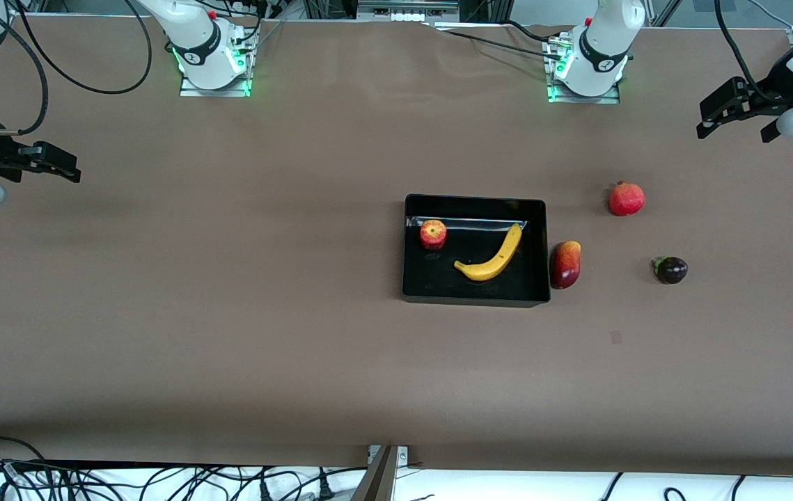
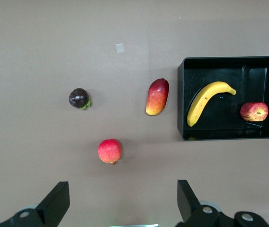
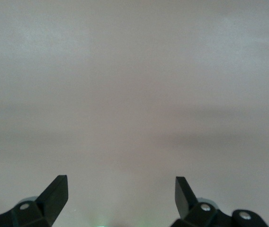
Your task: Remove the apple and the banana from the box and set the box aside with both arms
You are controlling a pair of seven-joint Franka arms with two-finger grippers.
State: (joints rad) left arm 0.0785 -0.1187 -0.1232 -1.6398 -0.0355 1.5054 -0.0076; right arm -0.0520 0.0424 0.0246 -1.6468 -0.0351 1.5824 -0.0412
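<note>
A glossy black bin (image 1: 476, 299) sat upright mid-table, holding a curved yellow banana (image 1: 492, 256) beside a small red apple (image 1: 432, 234).

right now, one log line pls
banana, apple: in box | left gripper: open, empty | right gripper: open, empty

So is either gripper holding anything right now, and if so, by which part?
Nothing is held. The left gripper and the right gripper are both open and empty at the table's ends; the banana and apple lie in the box.
</note>
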